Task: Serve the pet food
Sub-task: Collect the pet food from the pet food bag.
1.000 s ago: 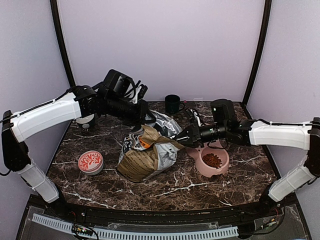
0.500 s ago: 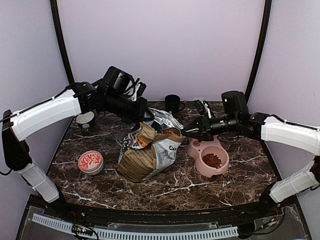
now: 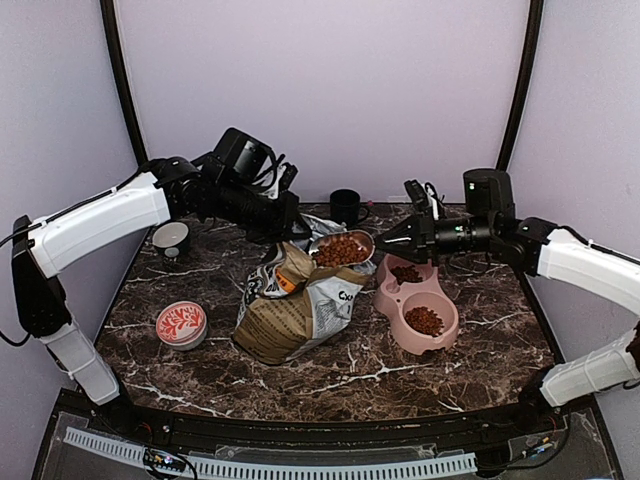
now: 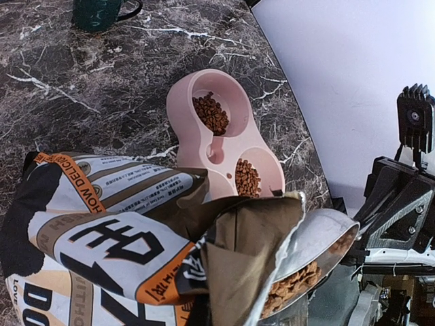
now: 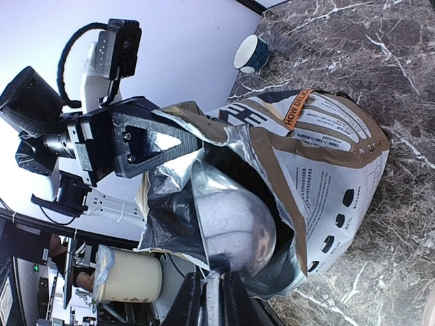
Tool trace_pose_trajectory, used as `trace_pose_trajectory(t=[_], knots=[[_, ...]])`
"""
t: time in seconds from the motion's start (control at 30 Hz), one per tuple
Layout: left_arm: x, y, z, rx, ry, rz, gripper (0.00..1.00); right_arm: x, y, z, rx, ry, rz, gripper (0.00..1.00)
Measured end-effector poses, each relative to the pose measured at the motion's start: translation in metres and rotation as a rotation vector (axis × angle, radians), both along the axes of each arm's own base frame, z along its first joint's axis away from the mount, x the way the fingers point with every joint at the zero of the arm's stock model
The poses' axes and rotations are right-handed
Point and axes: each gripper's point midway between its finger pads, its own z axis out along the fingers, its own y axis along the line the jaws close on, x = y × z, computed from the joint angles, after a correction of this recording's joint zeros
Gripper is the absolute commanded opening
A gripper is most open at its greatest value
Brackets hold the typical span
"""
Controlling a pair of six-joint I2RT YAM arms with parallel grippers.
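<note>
Centrally: pet food (image 3: pixel 342 249), small reddish-brown pellets heaped in a metal scoop (image 5: pixel 234 227) | right claw (image 3: pixel 384 243) reaches leftward, clenched on scoop handle | left claw (image 3: pixel 291 227) angled down, pinching bag (image 3: pixel 300 310) rim

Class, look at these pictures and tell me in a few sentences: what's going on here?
Two robot arms are serving pet food. The left gripper pinches the torn top of the paper bag, holding it open. The right gripper holds a metal scoop by its handle, heaped with pet food, just above the bag's mouth and beside the pink double bowl. Both bowl compartments have kibble in them.
</note>
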Motion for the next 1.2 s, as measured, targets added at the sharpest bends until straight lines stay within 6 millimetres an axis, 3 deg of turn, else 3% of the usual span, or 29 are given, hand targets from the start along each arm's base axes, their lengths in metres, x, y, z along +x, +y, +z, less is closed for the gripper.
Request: trace_pose_trajectory(t=[0.3, 0.57, 0.87, 1.2], knots=[[0.000, 0.000, 0.000, 0.004, 0.000, -0.003, 0.00, 0.003, -0.004, 0.004, -0.004, -0.004, -0.018, 0.00], [0.000, -0.001, 0.000, 0.007, -0.001, -0.006, 0.00, 0.007, -0.013, 0.030, -0.098, -0.096, -0.041, 0.00], [0.000, -0.001, 0.000, 0.007, -0.002, -0.006, 0.00, 0.000, -0.022, 0.014, -0.174, -0.059, -0.037, 0.00], [0.001, -0.001, 0.000, 0.007, -0.003, -0.006, 0.00, -0.005, -0.020, 0.016, -0.134, -0.048, -0.026, 0.00]])
